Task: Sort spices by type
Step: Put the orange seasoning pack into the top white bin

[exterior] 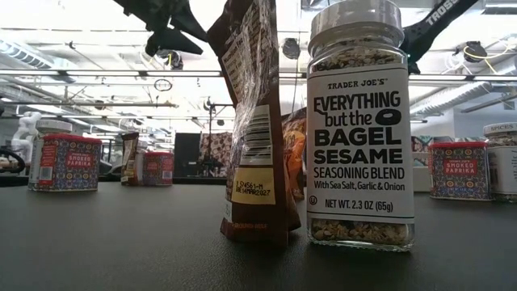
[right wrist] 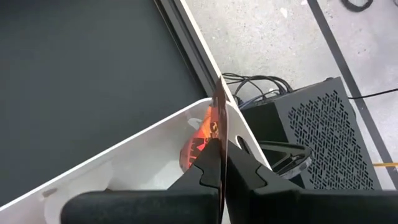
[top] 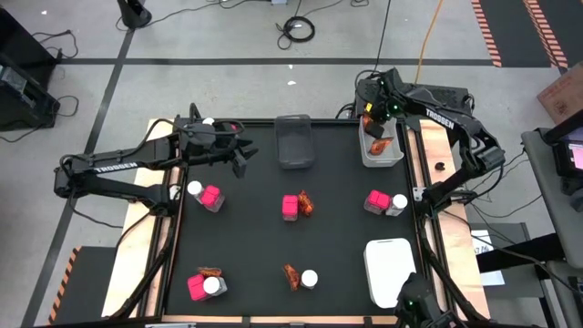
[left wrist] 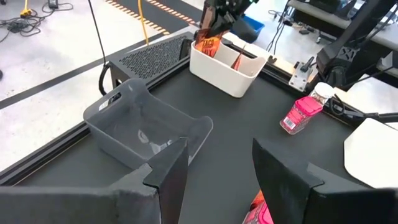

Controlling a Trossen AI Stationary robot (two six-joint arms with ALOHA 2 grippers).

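An orange-red sachet [right wrist: 219, 118] is held edge-on between the closed fingers of the right gripper [top: 369, 117], which hangs over the white bin [top: 383, 157] at the far right corner of the table. The step in hand is judged to be the dropping of this sachet into that bin, where another sachet [top: 381, 146] is already lying. To do it well, the sachet should be lowered until its bottom edge is inside the bin walls, and only then should the fingers be opened, because a thin crinkly pack can be deflected by the rim and fall outside. It should also be kept away from the near wall, which is seen just beside the pack in the right wrist view. The held sachet hangs from the fingers, with its lower part reaching down past the fingertips. The left gripper [top: 239, 155] waits with its fingers wide apart and empty above the table, near the dark grey tray [top: 293, 141]. The other spices are still spread on the table: pink packs [top: 210, 196], small jars [top: 309, 277] and sachets [top: 305, 202], in mixed little groups well apart from both grippers.
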